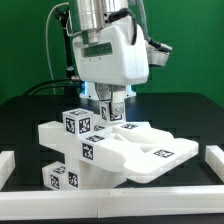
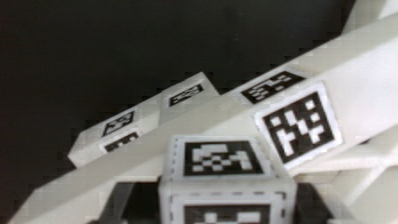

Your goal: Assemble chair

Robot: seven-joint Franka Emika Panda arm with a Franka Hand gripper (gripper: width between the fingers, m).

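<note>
The chair's white tagged parts lie piled at the middle of the black table. A flat slab [image 1: 160, 152] rests tilted on stacked posts [image 1: 72, 152]. My gripper [image 1: 113, 110] reaches down at the slab's back edge. In the wrist view my gripper [image 2: 222, 208] is shut on a white tagged cube [image 2: 221, 160], with a dark finger [image 2: 135, 203] on each side of it. Past the cube a long white part [image 2: 299, 112] with tags runs slantwise. A further tagged part [image 2: 157, 112] lies beyond that. The place where the held cube meets the slab shows below the fingers in the exterior view.
Plain white border rails lie at the exterior view's left [image 1: 12, 165], right [image 1: 213, 162] and along the front [image 1: 110, 205]. A green wall stands behind the black table [image 1: 185, 115].
</note>
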